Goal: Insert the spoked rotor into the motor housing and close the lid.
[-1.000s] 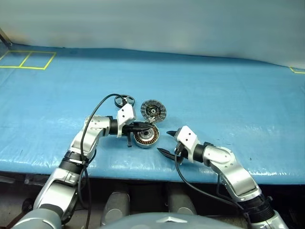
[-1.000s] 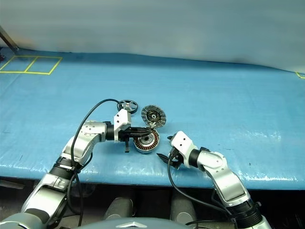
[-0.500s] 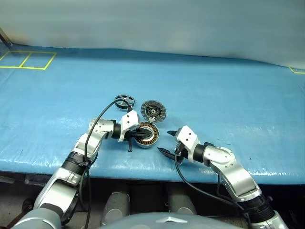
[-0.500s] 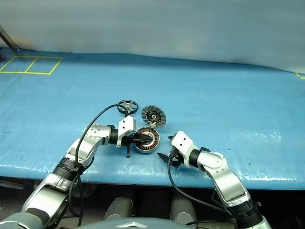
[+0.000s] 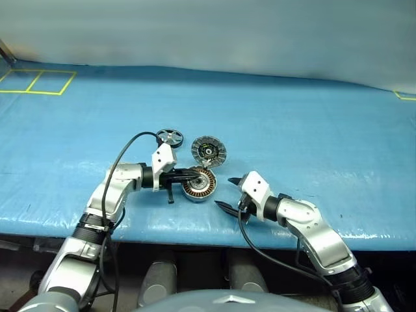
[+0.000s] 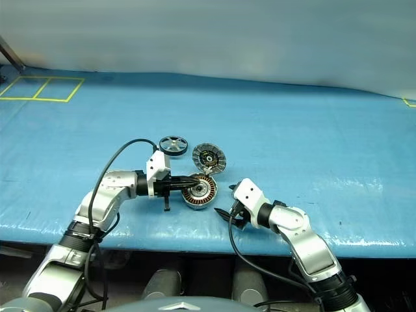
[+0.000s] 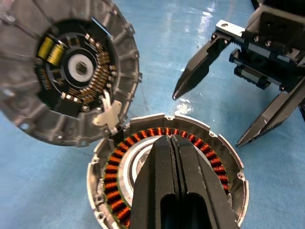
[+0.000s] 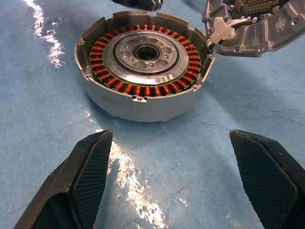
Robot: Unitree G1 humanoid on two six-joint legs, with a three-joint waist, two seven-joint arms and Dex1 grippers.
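The motor housing point(image 5: 198, 186) sits open on the blue surface point(image 5: 312, 130), its lid point(image 5: 208, 151) swung back on the hinge and propped up behind it, so the copper windings are exposed and ready to take a part. The spoked rotor point(image 5: 169, 136) lies flat, just behind the left arm and a little apart from the housing, not yet picked up. The left end effector point(image 7: 172, 183) is clenched with nothing between its fingers, its tip hanging over the housing's centre (perhaps nudging or steadying it, by my guess). The right end effector point(image 5: 227, 193) waits to the right of the housing, released and spread wide.

The left wrist view gives the lid's inner face with its ribs and small white hinge clip; the right wrist view gives the housing's plain grey outer wall and silver hub.
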